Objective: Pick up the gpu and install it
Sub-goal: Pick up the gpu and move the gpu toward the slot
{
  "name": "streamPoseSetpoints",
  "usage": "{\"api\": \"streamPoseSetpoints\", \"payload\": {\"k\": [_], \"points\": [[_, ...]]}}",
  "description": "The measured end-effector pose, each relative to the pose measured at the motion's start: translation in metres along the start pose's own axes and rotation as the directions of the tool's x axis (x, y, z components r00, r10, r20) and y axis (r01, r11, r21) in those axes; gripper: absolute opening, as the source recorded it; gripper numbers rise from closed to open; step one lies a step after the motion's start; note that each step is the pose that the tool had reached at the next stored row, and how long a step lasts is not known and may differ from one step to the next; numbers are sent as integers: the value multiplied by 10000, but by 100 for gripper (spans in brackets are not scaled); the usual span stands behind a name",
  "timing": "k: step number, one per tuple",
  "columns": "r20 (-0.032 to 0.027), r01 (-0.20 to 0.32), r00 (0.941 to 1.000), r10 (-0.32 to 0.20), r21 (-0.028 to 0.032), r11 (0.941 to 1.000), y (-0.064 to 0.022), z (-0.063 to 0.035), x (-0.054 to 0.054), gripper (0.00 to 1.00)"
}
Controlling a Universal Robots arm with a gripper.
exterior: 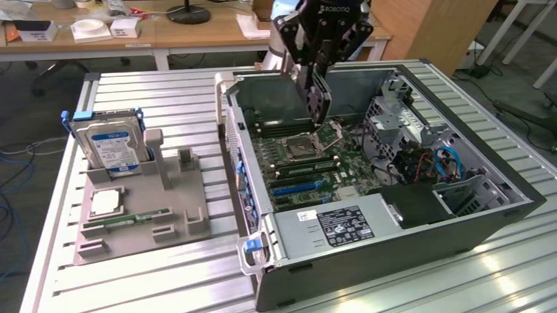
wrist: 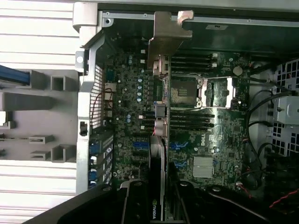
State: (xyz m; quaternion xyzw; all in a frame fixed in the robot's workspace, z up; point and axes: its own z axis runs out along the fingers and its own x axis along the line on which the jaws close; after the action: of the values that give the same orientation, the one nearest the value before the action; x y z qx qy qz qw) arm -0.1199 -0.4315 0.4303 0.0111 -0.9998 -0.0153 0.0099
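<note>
Clasping one gpu [exterior: 319,105] (one pincer [exterior: 319,79])

1. This looks like a robotics lab or test workshop. A ribbed aluminium worktop [exterior: 156,91] carries an opened computer case [exterior: 392,261] with its motherboard [exterior: 317,156] laid bare.
2. Towards the worktop's edge at the exterior view's left, a grey moulded fixture [exterior: 174,208] holds a hard drive [exterior: 109,147] upright in a slot.
3. A robot arm's gripper [exterior: 317,72] hangs over the case.
4. Beyond the far edge, wooden desks [exterior: 200,36] hold small boxes [exterior: 122,27], and cables [exterior: 13,156] trail on the floor.
</note>
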Motion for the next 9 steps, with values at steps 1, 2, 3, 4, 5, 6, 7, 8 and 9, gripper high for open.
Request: {"api": "streamPoseSetpoints", "payload": {"k": [1,2,3,4,5,6,7,8,9], "points": [[0,0,10000,0,0,10000,0,0,-19,26],[1,0,10000,0,0,10000,-1,0,-39,26],[1,0,10000,0,0,10000,-1,-1,-59,26],[0,1,10000,-1,0,10000,-2,-1,-80,26],[0,0,10000,0,1,10000,-2,-2,-100,26],[0,-1,10000,1,1,10000,-3,-2,-119,26],[0,0,10000,0,1,10000,-3,-3,-139,26],[0,0,10000,0,1,10000,-4,-3,-159,26],[0,-1,10000,1,1,10000,-4,-3,-180,26]]}}
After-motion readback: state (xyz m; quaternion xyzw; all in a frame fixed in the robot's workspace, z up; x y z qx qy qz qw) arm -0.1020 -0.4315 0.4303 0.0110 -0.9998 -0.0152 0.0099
